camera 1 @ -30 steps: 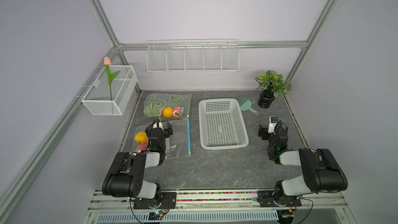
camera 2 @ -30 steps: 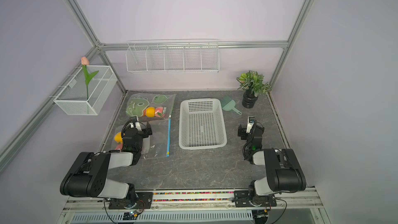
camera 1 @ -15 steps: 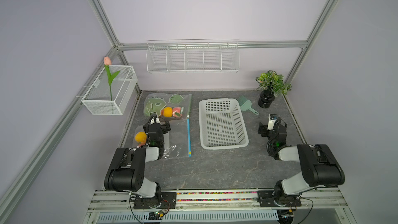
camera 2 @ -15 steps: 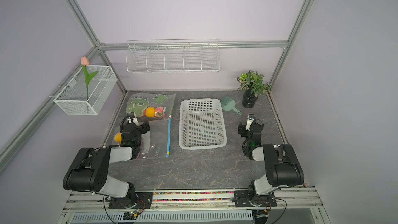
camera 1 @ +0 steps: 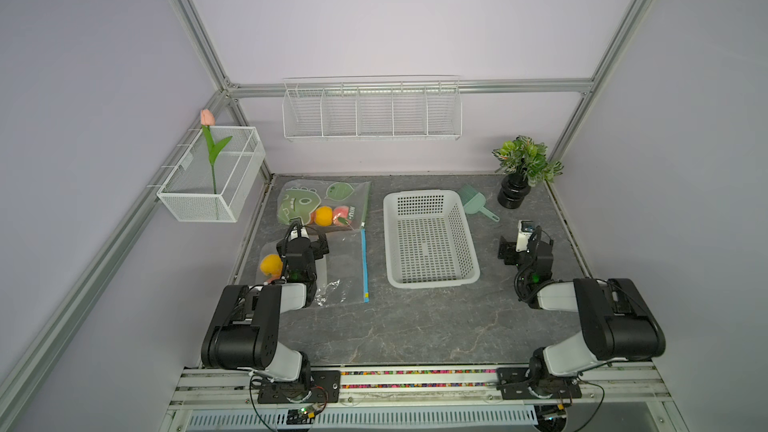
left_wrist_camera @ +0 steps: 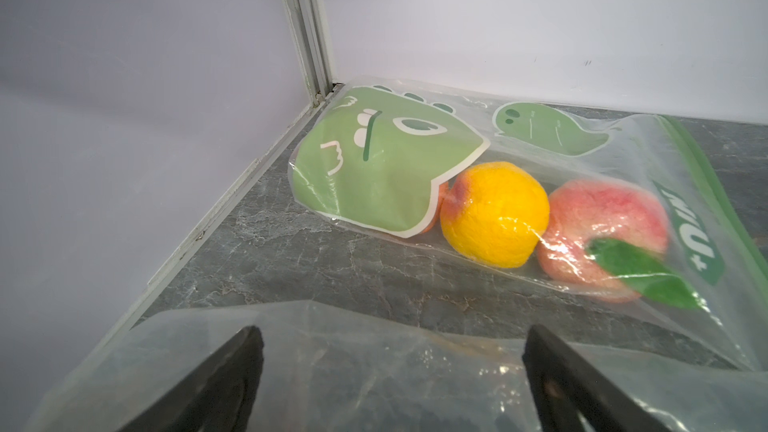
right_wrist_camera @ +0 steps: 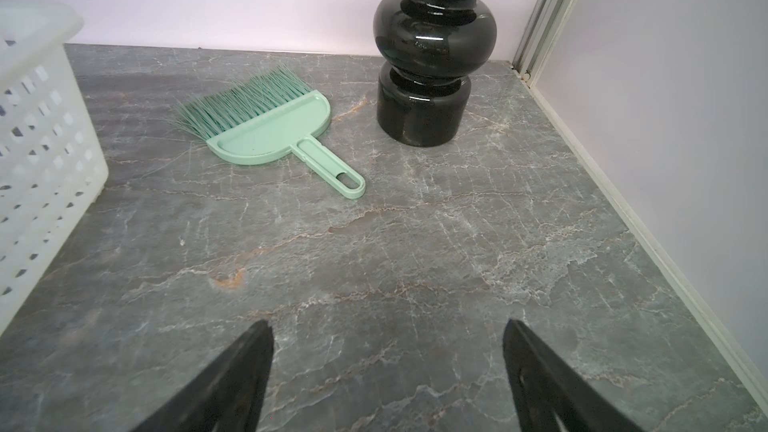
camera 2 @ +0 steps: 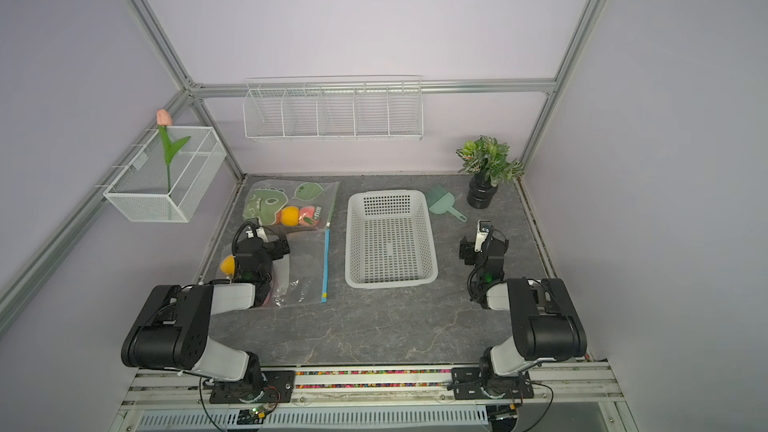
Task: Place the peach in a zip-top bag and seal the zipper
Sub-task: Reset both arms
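In both top views the left claw (camera 1: 306, 241) (camera 2: 266, 245) hovers with its jaws spread wide over the clear zip-top bag (camera 1: 345, 268) (camera 2: 305, 268). The bag lies flat at the 9 o'clock side of the bench (camera 1: 415, 326), its blue zipper (camera 1: 364, 263) along its 3 o'clock edge. An orange-yellow fruit (camera 1: 270, 264) sits at that bag's 9 o'clock end; I cannot tell whether it is under the film. Toward 11 o'clock a printed bag (camera 1: 307, 201) holds the pink peach (camera 1: 341, 214). The right claw (camera 1: 524, 243), also agape and empty, hangs at 3 o'clock beyond the white basket (camera 1: 432, 194)

The left wrist view shows that claw (left_wrist_camera: 392, 330) parted above clear film, and the peach (left_wrist_camera: 602, 222) touching a yellow fruit (left_wrist_camera: 494, 214) inside the printed bag (left_wrist_camera: 374, 160)

The right wrist view shows that claw (right_wrist_camera: 387, 322) parted over bare bench, near a green brush (right_wrist_camera: 270, 135) and a black vase (right_wrist_camera: 428, 76)
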Available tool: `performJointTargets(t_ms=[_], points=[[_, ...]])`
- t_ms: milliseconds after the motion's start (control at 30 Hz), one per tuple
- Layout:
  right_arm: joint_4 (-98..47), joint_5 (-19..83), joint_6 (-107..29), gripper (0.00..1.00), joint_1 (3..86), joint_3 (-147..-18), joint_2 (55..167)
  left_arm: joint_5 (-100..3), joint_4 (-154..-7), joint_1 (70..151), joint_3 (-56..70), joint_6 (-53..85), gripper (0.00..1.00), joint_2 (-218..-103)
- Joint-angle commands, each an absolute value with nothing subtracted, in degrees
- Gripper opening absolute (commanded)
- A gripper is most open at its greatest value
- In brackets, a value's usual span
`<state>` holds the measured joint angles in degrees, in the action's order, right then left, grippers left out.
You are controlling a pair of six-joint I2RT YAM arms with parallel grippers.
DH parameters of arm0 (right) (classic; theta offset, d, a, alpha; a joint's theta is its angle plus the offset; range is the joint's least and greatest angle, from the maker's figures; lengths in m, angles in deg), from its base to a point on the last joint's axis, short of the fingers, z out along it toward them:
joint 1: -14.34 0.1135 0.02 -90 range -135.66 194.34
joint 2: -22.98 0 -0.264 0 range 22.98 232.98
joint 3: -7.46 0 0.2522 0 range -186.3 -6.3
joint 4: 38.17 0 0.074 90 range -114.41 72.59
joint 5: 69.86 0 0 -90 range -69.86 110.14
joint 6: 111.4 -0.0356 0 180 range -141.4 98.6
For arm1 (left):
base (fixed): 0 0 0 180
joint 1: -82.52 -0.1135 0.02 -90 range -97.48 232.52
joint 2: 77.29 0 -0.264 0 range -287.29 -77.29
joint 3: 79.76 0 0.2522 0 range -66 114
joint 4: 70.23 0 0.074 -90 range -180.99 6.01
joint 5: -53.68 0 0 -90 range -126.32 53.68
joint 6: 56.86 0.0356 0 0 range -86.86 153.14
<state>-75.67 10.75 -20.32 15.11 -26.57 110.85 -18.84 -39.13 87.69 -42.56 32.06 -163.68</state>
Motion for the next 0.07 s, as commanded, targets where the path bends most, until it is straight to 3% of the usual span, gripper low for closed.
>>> performJointTargets(t_ms=[0,33], points=[[-76.18,10.08,-21.04,0.89,14.84,-27.13,110.66,-19.62,-39.33,87.44,-41.64,31.7,0.99,-164.11],[-76.16,10.08,-21.02,0.89,14.86,-27.13,110.69,-19.61,-39.26,87.48,-41.64,31.69,1.0,-164.12]])
